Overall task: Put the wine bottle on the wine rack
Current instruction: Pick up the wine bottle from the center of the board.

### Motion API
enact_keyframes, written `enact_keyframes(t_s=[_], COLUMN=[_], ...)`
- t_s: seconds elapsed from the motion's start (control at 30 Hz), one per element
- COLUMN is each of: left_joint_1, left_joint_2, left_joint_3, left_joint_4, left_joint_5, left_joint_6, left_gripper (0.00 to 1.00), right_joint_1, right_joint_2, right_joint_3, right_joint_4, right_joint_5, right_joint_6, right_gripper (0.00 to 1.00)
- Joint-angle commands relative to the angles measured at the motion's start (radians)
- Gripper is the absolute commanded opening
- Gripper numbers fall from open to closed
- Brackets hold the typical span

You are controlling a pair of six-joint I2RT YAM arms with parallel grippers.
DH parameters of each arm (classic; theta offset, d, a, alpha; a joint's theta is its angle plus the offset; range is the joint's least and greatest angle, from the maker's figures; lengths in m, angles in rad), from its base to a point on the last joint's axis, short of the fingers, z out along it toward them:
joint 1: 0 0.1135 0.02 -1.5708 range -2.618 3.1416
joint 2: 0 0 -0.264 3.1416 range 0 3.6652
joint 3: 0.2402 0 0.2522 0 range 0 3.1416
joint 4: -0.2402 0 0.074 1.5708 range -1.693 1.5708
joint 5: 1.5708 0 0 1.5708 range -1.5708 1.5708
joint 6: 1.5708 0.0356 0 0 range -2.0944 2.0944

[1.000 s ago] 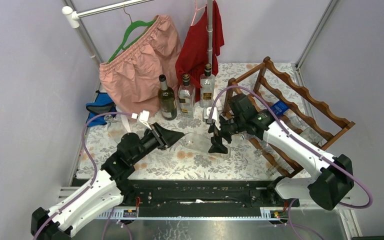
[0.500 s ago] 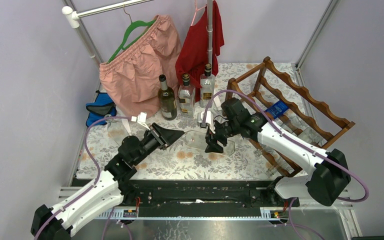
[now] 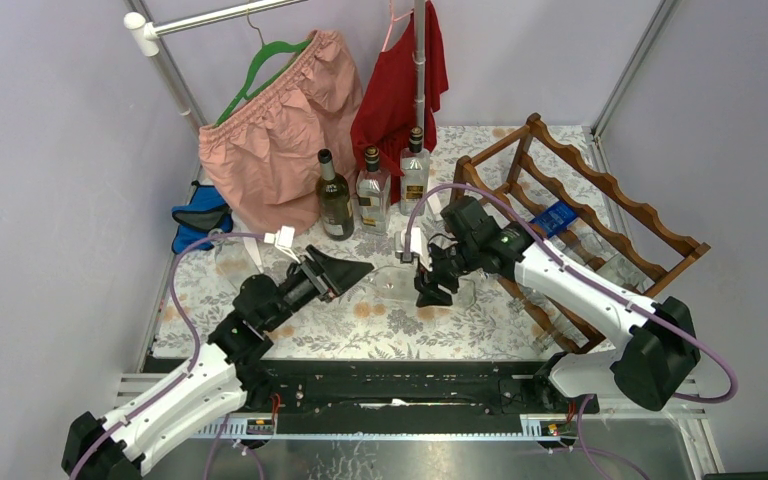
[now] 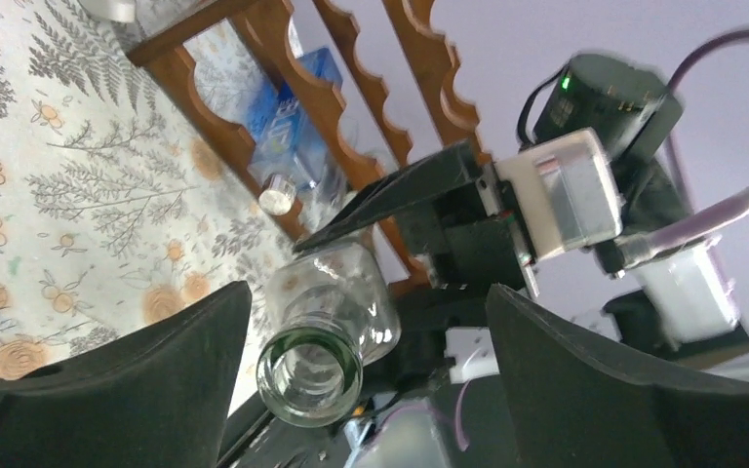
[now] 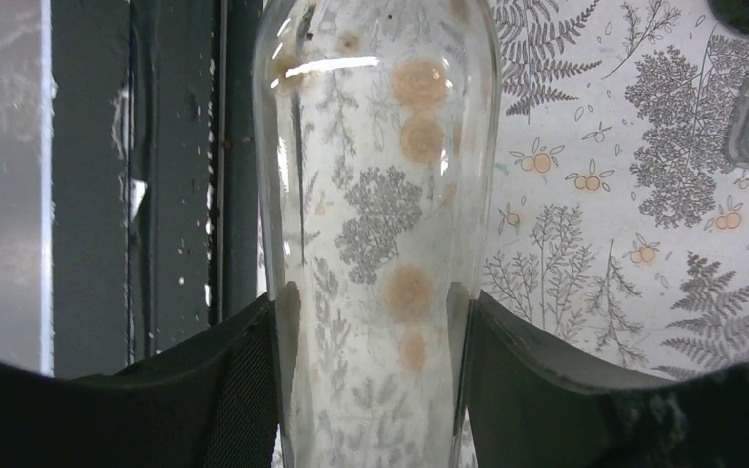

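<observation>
A clear, empty wine bottle (image 3: pixel 397 283) lies tilted above the flowered table, between the two arms. My right gripper (image 3: pixel 432 284) is shut on its body; in the right wrist view both black fingers press against the glass (image 5: pixel 380 224) on either side of my right gripper (image 5: pixel 371 375). My left gripper (image 3: pixel 358 271) stands open around the neck. In the left wrist view the bottle's mouth (image 4: pixel 310 376) faces the camera, apart from both wide-spread fingers (image 4: pixel 146 380). The reddish-brown wine rack (image 3: pixel 600 205) stands at the right, also behind the bottle (image 4: pixel 351 93).
Three upright bottles (image 3: pixel 372 190) stand at the back centre. Pink shorts (image 3: pixel 275 130) and a red garment (image 3: pixel 400 90) hang behind them. A blue object (image 3: pixel 200 215) lies at the left edge. A blue-labelled bottle (image 3: pixel 560 215) rests in the rack.
My right gripper moved down over the bottle's body and closed on it. My left gripper, shut on the neck before, has opened wide.
</observation>
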Motion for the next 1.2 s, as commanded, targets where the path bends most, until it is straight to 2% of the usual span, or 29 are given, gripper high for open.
enact_keyframes(t_s=[0.0,0.1,0.23,0.4,0.5,0.83,0.93,1.0,1.17], left_joint_1=[0.008,0.020,0.049,0.104,0.125,0.134,0.134,0.134,0.134], left_joint_2=[-0.002,0.009,0.009,0.026,0.039,0.085,0.119,0.146,0.180], left_joint_3=[0.033,0.036,0.051,0.003,-0.031,-0.089,-0.114,-0.123,-0.118], left_joint_4=[-0.023,-0.065,-0.173,-0.072,-0.011,0.174,0.251,0.291,0.301], left_joint_5=[0.157,0.288,0.371,0.559,0.621,0.650,0.648,0.654,0.663], left_joint_6=[0.104,0.167,0.239,0.187,0.140,0.008,-0.031,-0.053,-0.051], left_gripper=[0.99,0.99,0.98,0.86,0.79,0.70,0.62,0.61,0.60], right_joint_1=[0.004,0.004,0.005,0.004,0.004,0.017,0.028,0.036,0.047], right_joint_2=[-0.042,-0.035,-0.020,-0.024,-0.021,0.022,0.036,0.041,0.052], right_joint_3=[0.082,0.113,0.161,0.176,0.179,0.197,0.203,0.202,0.213], right_joint_4=[-0.109,-0.172,-0.263,-0.317,-0.325,-0.293,-0.290,-0.284,-0.285], right_joint_5=[0.011,0.034,0.007,0.003,0.011,0.044,0.062,0.080,0.110], right_joint_6=[-0.228,-0.325,-0.464,-0.614,-0.643,-0.631,-0.623,-0.615,-0.607], right_gripper=[0.00,0.00,0.00,0.00,0.00,0.00,0.00,0.00,0.00])
